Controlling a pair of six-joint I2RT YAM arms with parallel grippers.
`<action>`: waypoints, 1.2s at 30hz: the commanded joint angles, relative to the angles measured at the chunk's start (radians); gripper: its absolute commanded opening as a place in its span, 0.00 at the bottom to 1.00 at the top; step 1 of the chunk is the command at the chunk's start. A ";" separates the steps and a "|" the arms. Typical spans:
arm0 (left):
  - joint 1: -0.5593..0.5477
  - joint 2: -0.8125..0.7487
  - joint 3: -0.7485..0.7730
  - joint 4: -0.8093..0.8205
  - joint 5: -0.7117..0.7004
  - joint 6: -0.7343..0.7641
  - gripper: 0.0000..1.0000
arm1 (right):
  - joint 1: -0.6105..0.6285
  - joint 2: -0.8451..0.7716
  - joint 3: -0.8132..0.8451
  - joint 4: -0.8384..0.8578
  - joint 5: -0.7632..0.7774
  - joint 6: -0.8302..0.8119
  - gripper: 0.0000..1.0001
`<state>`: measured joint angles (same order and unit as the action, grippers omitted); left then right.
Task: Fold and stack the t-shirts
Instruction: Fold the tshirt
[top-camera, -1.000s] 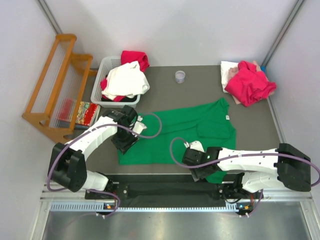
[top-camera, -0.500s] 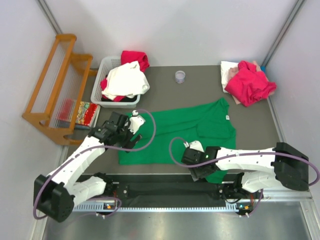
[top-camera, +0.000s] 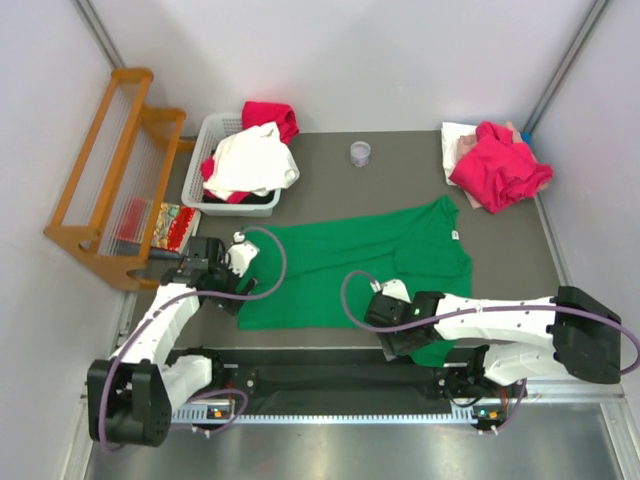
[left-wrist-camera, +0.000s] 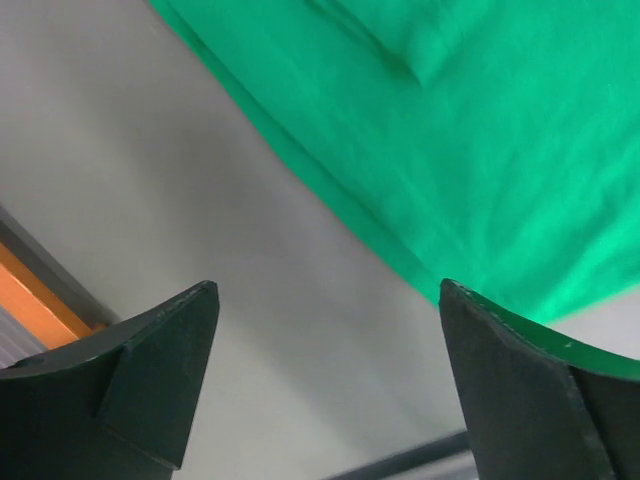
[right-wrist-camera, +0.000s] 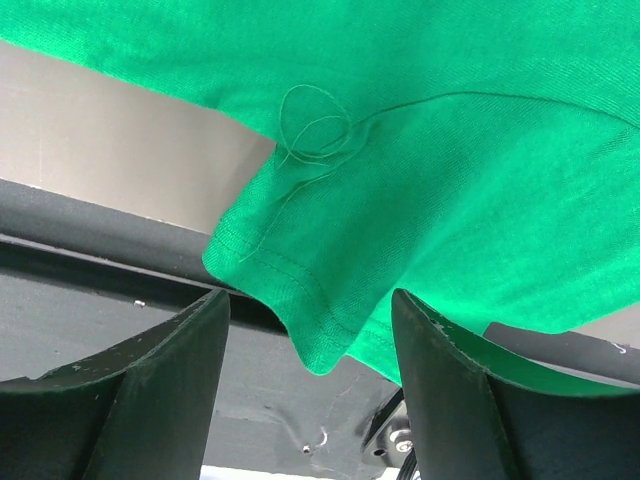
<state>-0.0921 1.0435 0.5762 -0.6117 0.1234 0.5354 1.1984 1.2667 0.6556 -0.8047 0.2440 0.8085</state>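
The left pincer (left-wrist-camera: 325, 290) is standing wide open over the table (left-wrist-camera: 180, 180), holding nothing. The green t-shirt (left-wrist-camera: 480, 150) is lying just ahead of it, reaching past its right finger. The right pincer (right-wrist-camera: 310, 295) is gaping partway, and a hem corner of that shirt is drooping between its fingers, unpinched.

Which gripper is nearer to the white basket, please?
Left. The left gripper hovers just in front of the white basket, beside the green t-shirt's left edge. The right gripper is much farther away, at the shirt's near hem.
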 joint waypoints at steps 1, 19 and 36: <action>0.037 -0.062 -0.004 -0.083 0.106 0.138 0.89 | -0.020 -0.015 0.032 -0.001 0.029 0.003 0.66; -0.003 -0.230 -0.021 -0.313 0.271 0.368 0.59 | -0.054 -0.007 0.036 0.018 0.023 -0.017 0.69; -0.012 0.009 0.077 -0.483 0.344 0.511 0.53 | -0.089 -0.009 0.030 0.021 0.012 -0.032 0.70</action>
<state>-0.1001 1.0500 0.6098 -1.0122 0.4644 0.9779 1.1221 1.2728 0.6563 -0.8028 0.2459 0.7837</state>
